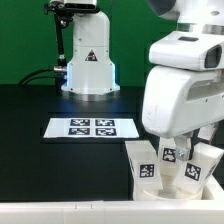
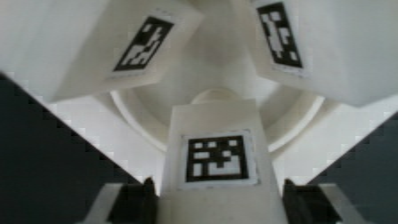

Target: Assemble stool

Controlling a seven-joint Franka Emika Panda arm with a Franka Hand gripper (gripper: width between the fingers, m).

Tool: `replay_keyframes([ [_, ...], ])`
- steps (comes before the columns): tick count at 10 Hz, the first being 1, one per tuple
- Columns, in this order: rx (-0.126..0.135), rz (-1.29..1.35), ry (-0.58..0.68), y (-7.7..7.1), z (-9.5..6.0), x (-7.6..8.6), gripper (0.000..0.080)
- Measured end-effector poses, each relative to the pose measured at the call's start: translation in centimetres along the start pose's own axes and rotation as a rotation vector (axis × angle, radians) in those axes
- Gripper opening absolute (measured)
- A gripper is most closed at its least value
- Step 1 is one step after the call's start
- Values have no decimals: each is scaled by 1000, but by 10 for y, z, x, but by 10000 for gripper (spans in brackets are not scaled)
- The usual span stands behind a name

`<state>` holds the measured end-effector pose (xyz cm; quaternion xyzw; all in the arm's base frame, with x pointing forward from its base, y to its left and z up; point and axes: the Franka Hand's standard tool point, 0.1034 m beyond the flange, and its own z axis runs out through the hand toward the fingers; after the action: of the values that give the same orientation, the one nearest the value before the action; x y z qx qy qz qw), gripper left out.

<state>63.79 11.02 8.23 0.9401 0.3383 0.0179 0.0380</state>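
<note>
- Where the exterior view takes in the whole scene, my white arm (image 1: 185, 85) fills that view's right side, bending down over a black desk (image 1: 40, 150).
- My claw (image 1: 178, 150) reaches down toward the stool (image 1: 170, 170), which sits near the desk's front edge, toward the front corner on the exterior view's right.
- Several chunky white stool legs (image 1: 200, 165) stand up from the seat, each carrying a black-and-white square tag.
- Flat on the desk, toward the middle and just beside the stool on the exterior view's left, lies the marker board (image 1: 92, 127) with four tags.
- Behind the marker board, at the desk's back edge, stands a white robot base (image 1: 88, 60) with a triangular warning sticker, in front of a green backdrop (image 1: 25, 40).
- From this view I cannot tell whether my claw is apart or clamped on anything.
- Looking through the wrist view, one tagged leg (image 2: 217, 150) rises straight toward the camera between my two dark fingertips (image 2: 121, 203).
- My fingertips sit on either side of that leg; whether they press on it I cannot tell.
- Beyond it curves the round rimmed seat disc (image 2: 134, 115).
- Two more tagged legs (image 2: 151, 45) lean in from the far side, their tags clearly visible.
</note>
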Motion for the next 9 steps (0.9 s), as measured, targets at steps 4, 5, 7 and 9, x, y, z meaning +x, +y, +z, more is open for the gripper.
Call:
replay_keyframes([
  [4,14,483,5,0,1,0,337],
  [5,15,545,4,0,0,0,337],
  [7,15,650,4,0,1,0,337],
  [9,42,980,3,-1,1,0,337],
])
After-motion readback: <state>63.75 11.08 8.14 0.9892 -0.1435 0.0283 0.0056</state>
